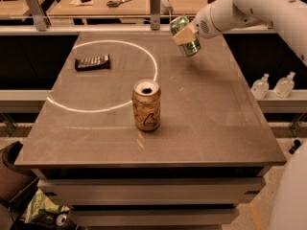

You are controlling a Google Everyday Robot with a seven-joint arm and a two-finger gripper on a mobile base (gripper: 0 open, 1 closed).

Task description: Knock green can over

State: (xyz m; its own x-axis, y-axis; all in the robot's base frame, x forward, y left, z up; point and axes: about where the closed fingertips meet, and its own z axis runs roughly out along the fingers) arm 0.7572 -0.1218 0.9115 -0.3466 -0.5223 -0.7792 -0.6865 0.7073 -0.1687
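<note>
The green can point(188, 43) is at the far right of the table, tilted with its silver top toward the upper left, its base just above the table top. My gripper point(184, 34) reaches in from the right on the white arm point(240, 8) and is shut on the green can, with a tan finger point(183, 34) across its side. The orange-tan can point(147, 105) stands upright near the table's middle, well apart from the gripper.
A dark snack packet point(92, 62) lies at the far left inside a white circle line point(144, 51) on the grey table point(216, 128). Metal posts point(154, 8) stand at the back edge. Two clear bottles point(273, 85) sit on a shelf to the right.
</note>
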